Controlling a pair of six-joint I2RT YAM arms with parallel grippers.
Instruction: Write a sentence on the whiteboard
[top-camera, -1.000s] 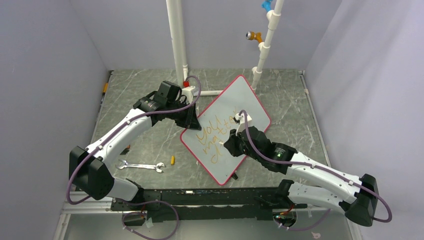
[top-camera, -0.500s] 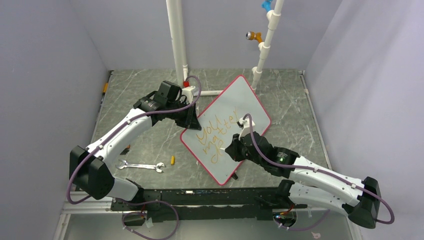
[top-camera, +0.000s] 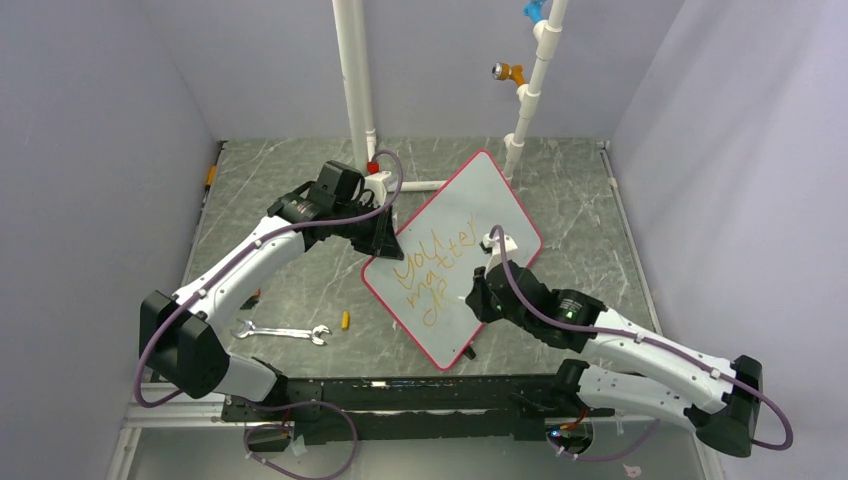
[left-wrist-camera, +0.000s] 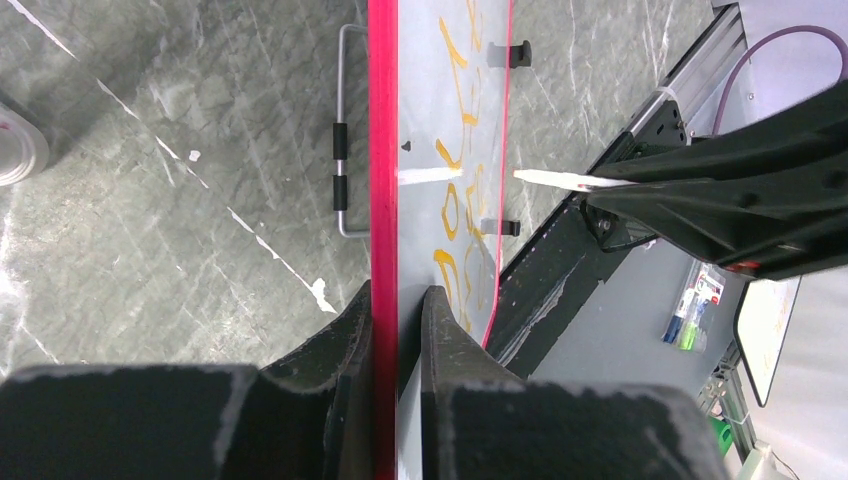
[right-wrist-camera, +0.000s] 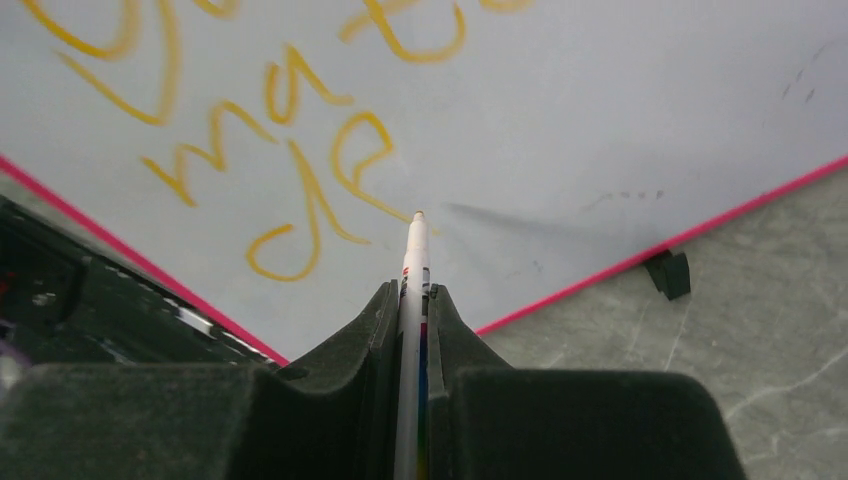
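Note:
The whiteboard (top-camera: 480, 210), pale grey with a thin red rim, lies turned like a diamond at the table's middle. The sentence (top-camera: 425, 272) runs across its lower left in slanted orange-yellow lines; it also shows in the right wrist view (right-wrist-camera: 290, 150). My left gripper (top-camera: 383, 240) is shut on the whiteboard's left edge (left-wrist-camera: 383, 150), one finger on each face. My right gripper (top-camera: 478, 292) is shut on a white marker (right-wrist-camera: 414, 262), whose tip is held clear of the board surface just right of the lowest letters. The marker also shows in the left wrist view (left-wrist-camera: 560, 179).
A silver wrench (top-camera: 283, 332) and a small orange cap (top-camera: 346, 320) lie on the table left of the board. Two white pipe posts (top-camera: 353, 80) stand behind the board, the right one (top-camera: 531, 80) close to its far corner. A roll of tape (left-wrist-camera: 18, 150) lies near the left arm.
My right gripper has moved down and to the right over the board with the marker. The left gripper and the board have stayed put.

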